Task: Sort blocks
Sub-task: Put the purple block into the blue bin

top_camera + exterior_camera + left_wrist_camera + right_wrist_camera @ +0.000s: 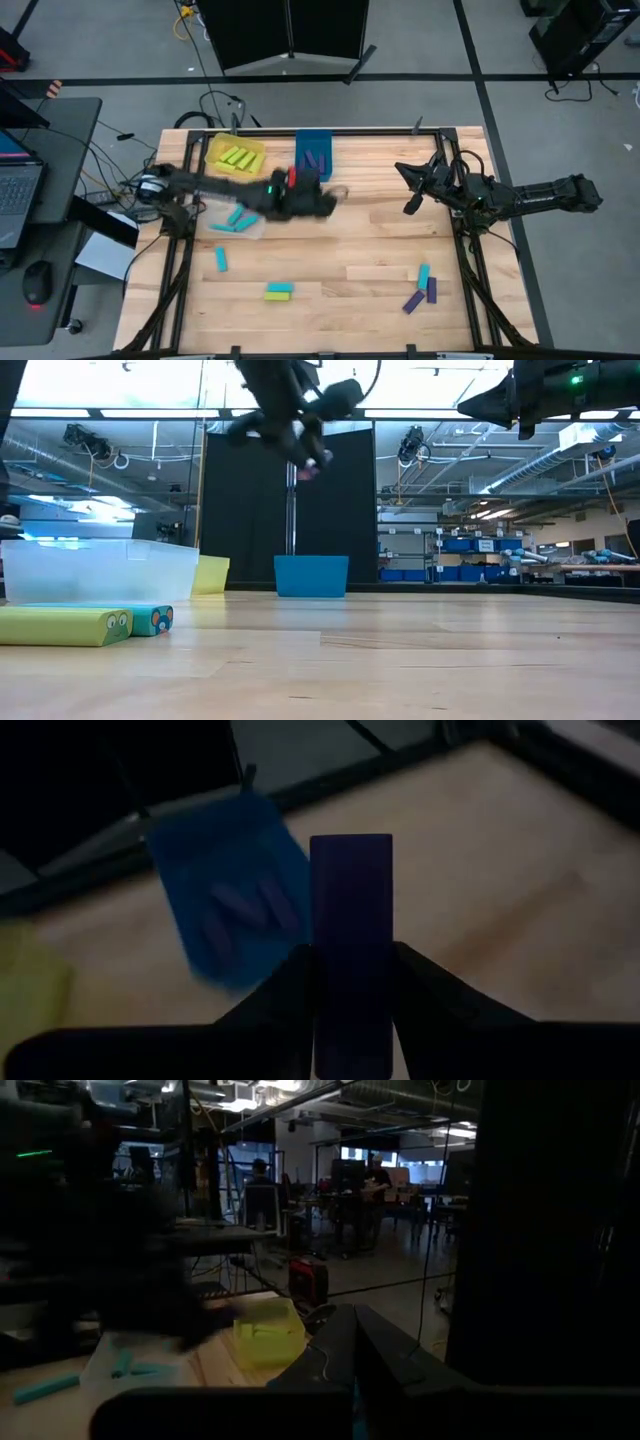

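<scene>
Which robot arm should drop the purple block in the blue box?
The left. Its gripper already clamps a purple block close to the blue bin, which holds other purple blocks. The right gripper is raised at the table's right side, far from it.

The left hand [352, 982] clamps an upright dark purple rectangular block [350, 930]; a blue plastic bin [228, 890] holding purple blocks lies beyond, over the wooden tabletop [500, 870]

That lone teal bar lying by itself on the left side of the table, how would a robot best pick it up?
Probably from straight above, fingers closing across the narrow middle of the teal bar. It lies flat with open wood on every side, so its two long edges are free. The left gripper is busy holding a purple bar.
</scene>
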Robot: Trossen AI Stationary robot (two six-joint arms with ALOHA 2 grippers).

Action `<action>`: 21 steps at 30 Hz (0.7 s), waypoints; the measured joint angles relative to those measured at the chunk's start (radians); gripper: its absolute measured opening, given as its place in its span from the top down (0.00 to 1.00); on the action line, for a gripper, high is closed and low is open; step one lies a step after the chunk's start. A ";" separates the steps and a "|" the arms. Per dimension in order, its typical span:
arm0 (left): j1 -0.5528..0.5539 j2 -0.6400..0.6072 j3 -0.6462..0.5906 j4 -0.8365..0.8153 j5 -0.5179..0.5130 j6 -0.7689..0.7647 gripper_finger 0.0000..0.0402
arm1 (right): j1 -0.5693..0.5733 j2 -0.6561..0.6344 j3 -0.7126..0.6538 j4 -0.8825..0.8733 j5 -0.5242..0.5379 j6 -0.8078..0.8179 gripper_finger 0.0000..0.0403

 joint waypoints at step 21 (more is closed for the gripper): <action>0.433 0.129 0.000 0.336 0.284 0.302 0.66 | 0.013 0.000 0.000 -0.001 -0.008 0.005 0.96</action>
